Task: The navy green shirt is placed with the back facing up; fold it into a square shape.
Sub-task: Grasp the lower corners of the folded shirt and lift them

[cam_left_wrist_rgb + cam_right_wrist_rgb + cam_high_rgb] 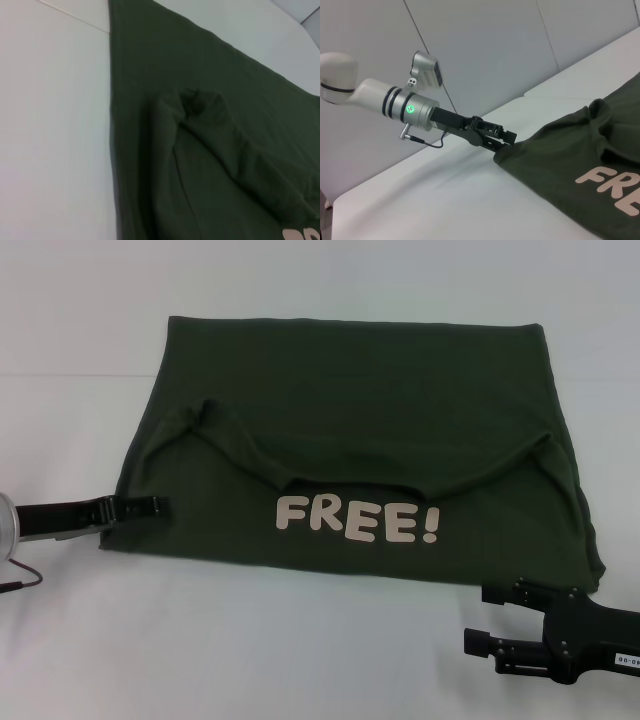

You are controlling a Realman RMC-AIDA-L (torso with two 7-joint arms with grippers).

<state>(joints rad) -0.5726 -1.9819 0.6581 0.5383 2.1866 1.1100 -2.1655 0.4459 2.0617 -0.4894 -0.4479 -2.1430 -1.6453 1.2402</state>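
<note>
The navy green shirt (pixel 360 430) lies spread on the white table, with its near part folded over so that the cream "FREE!" lettering (pixel 357 521) faces up. My left gripper (pixel 153 506) reaches in from the left and is open at the shirt's near-left edge. The right wrist view shows the left gripper (pixel 506 140) at that corner of the shirt (pixel 580 150). In the left wrist view the shirt (pixel 210 150), a bunched fold and the white table show. My right gripper (pixel 478 618) is open at the near right, just off the shirt's corner, holding nothing.
The white table (pixel 300 640) runs all around the shirt, with a seam behind it. A thin cable (pixel 22 578) loops by the left arm at the near-left edge.
</note>
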